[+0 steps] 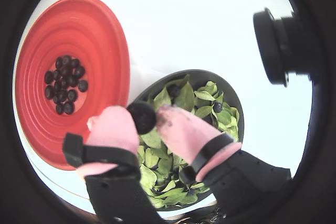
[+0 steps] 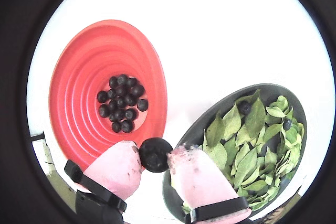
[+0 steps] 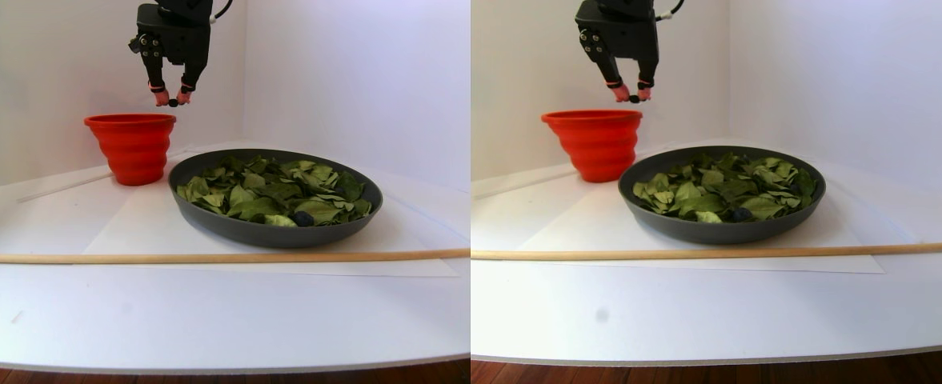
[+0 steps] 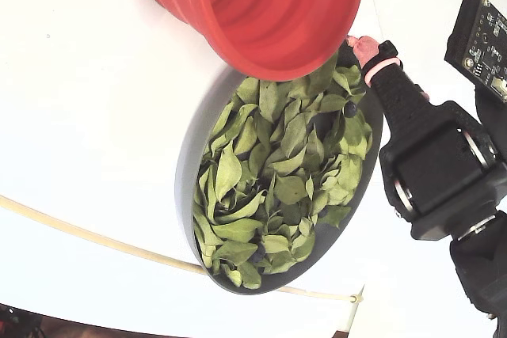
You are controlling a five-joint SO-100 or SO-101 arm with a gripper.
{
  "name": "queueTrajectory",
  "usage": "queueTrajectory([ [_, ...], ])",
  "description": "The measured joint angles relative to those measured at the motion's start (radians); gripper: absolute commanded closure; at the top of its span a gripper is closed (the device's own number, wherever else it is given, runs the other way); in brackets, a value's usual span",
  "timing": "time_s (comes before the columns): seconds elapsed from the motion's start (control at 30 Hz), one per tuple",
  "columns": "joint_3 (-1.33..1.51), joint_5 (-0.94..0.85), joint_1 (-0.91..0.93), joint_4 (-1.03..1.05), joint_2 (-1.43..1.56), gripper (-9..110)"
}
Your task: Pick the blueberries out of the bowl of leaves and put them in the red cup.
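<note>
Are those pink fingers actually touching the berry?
Touching. Both wrist views show the pink fingers pressed against either side of the blueberry.

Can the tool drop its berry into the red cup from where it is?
Probably not yet: the tool, shut on a berry, hangs just outside the red cup's rim, with nothing between them.

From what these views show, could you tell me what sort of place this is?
Probably a small tabletop test booth: plain white walls meet in a corner, a white sheet lies under the bowl, and a wooden rod runs along the front.
</note>
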Motion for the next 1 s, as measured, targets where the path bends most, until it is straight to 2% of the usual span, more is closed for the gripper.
queueTrajectory([
  [1.0,0.006,0.017,-0.13,-0.104,0.0,91],
])
